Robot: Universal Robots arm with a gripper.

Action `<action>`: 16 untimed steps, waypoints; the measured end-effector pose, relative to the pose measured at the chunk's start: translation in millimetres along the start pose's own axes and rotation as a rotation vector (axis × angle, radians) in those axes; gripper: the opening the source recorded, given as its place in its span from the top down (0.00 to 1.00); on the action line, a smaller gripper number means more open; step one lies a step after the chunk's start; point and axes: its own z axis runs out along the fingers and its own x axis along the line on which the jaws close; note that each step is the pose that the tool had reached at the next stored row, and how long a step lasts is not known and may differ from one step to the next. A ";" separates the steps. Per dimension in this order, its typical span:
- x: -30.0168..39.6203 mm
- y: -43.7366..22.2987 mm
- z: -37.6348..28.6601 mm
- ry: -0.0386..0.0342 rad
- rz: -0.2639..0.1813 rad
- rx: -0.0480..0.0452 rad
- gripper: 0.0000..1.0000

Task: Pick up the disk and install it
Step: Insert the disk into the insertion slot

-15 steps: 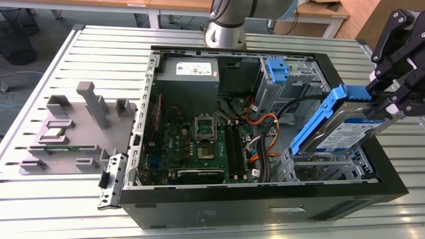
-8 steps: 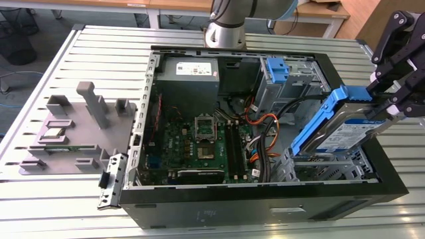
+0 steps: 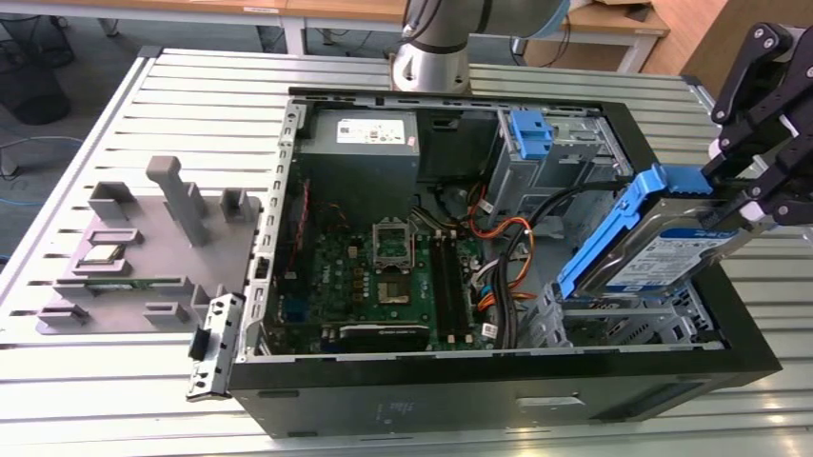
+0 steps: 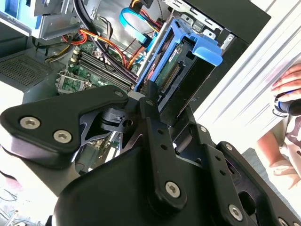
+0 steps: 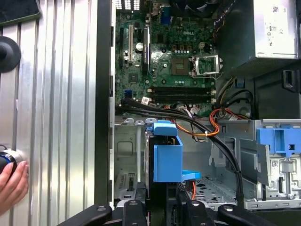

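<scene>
The disk (image 3: 654,249), silver with a white-and-blue label and blue rails, hangs tilted above the drive cage (image 3: 635,324) at the near corner of the open computer case (image 3: 508,405), on the exterior view's right. My black gripper (image 3: 737,205) is shut on the disk's upper end. In the second wrist view the gripper (image 4: 153,96) clamps the disk (image 4: 181,61) edge-on, connector end toward the camera. The first wrist view shows the disk's blue rail (image 5: 167,157) standing between the gripper's fingers (image 5: 136,207), directly over the cage.
Inside the case are a green motherboard (image 3: 381,267), a grey power supply (image 3: 362,143), orange and black cables (image 3: 508,238) and a lone blue bracket (image 3: 531,133). A grey fixture plate (image 3: 140,248) lies on the slatted table. A person's hand (image 5: 11,181) rests beside the case.
</scene>
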 end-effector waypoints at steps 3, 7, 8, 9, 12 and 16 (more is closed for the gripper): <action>0.0 0.0 0.1 -0.0001 0.000 0.0000 0.65; 0.1 -0.1 1.3 -0.0002 0.000 0.0000 0.65; 0.1 -0.1 1.6 -0.0001 0.000 0.0000 0.65; 0.2 -0.1 1.9 -0.0001 0.000 0.0000 0.65; 0.2 -0.1 2.0 -0.0001 0.000 0.0000 0.65; 0.2 0.5 2.4 -0.0001 0.000 0.0000 0.65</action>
